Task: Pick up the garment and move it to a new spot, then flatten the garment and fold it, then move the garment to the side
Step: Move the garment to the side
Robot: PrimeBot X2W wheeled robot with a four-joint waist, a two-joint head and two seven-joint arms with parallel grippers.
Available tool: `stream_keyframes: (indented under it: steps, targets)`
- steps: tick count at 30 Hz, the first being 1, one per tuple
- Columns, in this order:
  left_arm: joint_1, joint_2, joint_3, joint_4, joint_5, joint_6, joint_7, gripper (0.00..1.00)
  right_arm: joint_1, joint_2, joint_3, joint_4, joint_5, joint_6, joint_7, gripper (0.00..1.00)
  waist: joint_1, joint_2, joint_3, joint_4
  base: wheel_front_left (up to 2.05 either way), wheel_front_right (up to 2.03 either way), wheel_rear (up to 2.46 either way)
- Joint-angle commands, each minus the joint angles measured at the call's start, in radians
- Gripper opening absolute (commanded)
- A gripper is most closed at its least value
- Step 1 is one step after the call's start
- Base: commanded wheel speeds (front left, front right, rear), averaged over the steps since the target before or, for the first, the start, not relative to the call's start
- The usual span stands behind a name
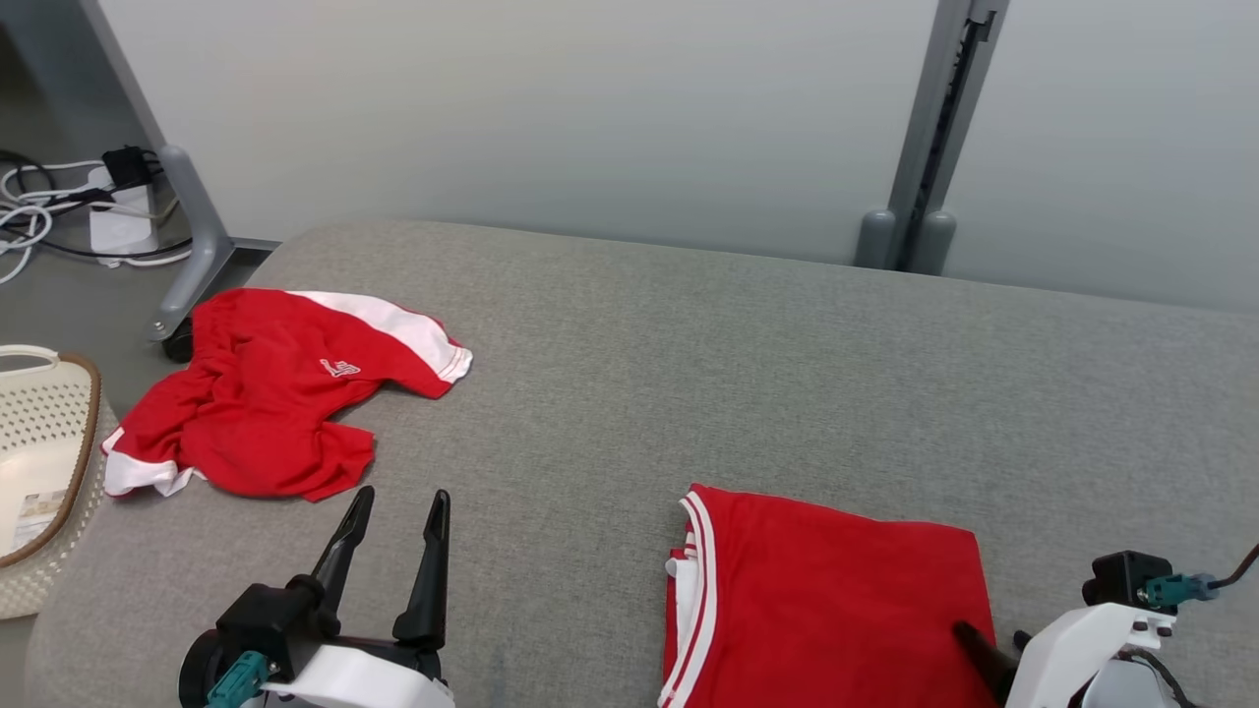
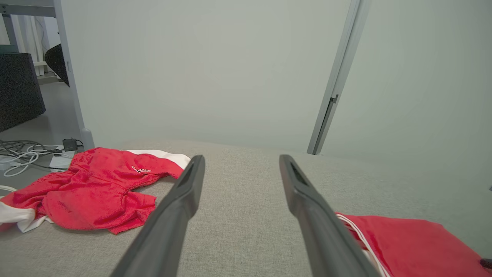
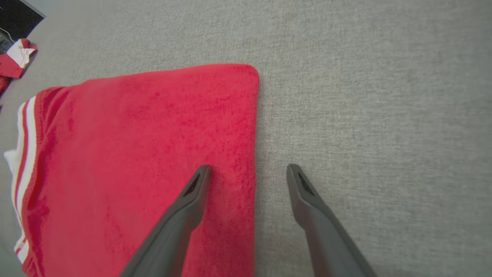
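A crumpled red garment (image 1: 261,403) with white trim lies at the far left of the grey padded surface (image 1: 689,364); in the left wrist view this crumpled garment (image 2: 92,188) sits left of the fingers. A second red garment (image 1: 836,600), folded flat, lies at the near right. My left gripper (image 1: 401,499) stands open over bare surface, just short of the crumpled one, with nothing between its fingers (image 2: 242,159). My right gripper (image 3: 250,169) is open and straddles the right edge of the folded garment (image 3: 146,154), one finger over cloth and one over grey fabric. One of its dark fingers (image 1: 979,649) shows in the head view.
A cream perforated basket (image 1: 74,379) stands off the surface's left edge. Cables and a power strip (image 1: 108,211) lie on the floor beside a grey frame leg (image 1: 197,236). A grey post (image 1: 929,147) rises against the pale wall behind.
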Motion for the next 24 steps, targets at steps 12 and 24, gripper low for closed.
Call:
stream_keyframes:
  steps: [12,24]
  targets:
    - [-0.026,0.016,-0.004,0.004,-0.003,0.003,0.006,1.00,-0.023,0.050,-0.044,0.106,0.065,0.002,0.078,0.02,0.0000,0.0000,0.009,0.044,0.00,0.00,0.00]
    - [-0.041,0.006,-0.026,-0.020,-0.002,-0.006,0.000,1.00,-0.113,-0.040,0.041,0.010,0.038,0.002,-0.038,0.00,0.0000,0.0000,0.021,-0.084,0.00,0.00,0.00]
